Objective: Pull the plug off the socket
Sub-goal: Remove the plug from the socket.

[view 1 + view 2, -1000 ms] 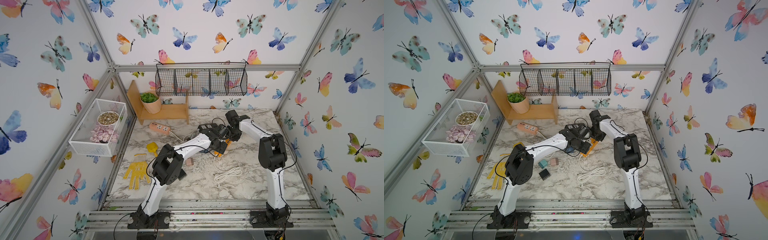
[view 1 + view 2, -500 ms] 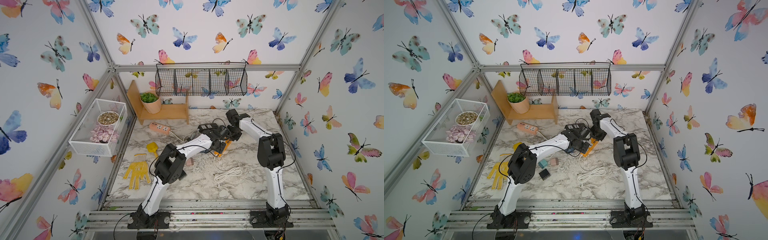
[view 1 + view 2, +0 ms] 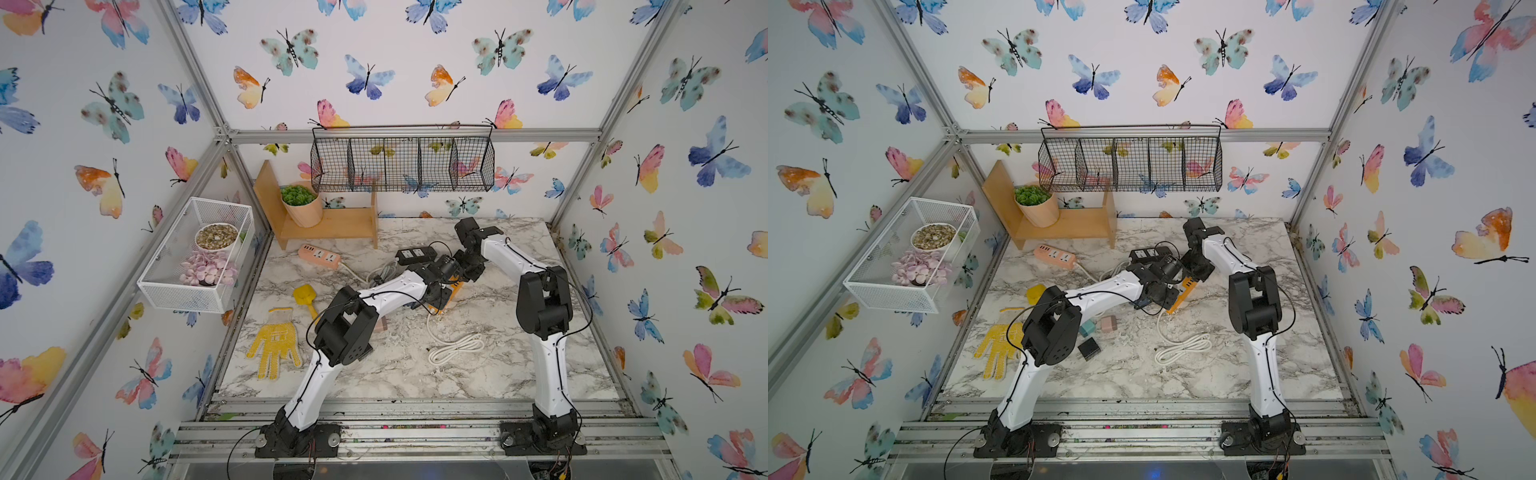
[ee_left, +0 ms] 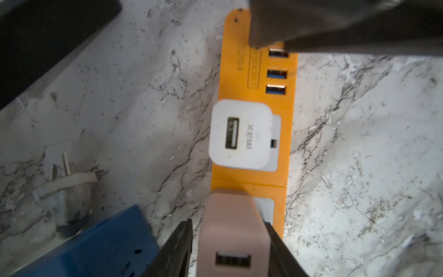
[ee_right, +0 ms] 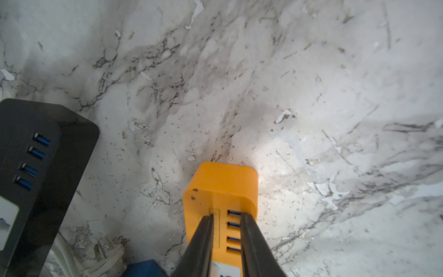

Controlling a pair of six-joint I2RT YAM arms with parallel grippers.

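A marble desk point(image 3: 478, 386) is seen from above, inside walls papered with butterflies. At the left lie a yellow glove point(image 3: 275, 340) and a peach power strip point(image 3: 320, 254). Near the middle, both arms meet over an orange power strip point(image 3: 1185, 291), the socket, which lies flat on the desk. A black power strip point(image 3: 415, 254) sits just behind it.

In the left wrist view, a white plug point(image 4: 239, 134) and a pink plug point(image 4: 230, 235) both sit plugged into the orange power strip. The left end effector point(image 4: 228, 222) straddles the pink plug. One finger touches it and a sliver of desk shows beside the other, so I cannot tell whether it is pinched.

The right end effector point(image 5: 227, 215) has its fingers slightly parted with nothing between them, and its tips rest on the strip's USB end. Just right of centre, a white cable point(image 3: 455, 347) lies coiled.
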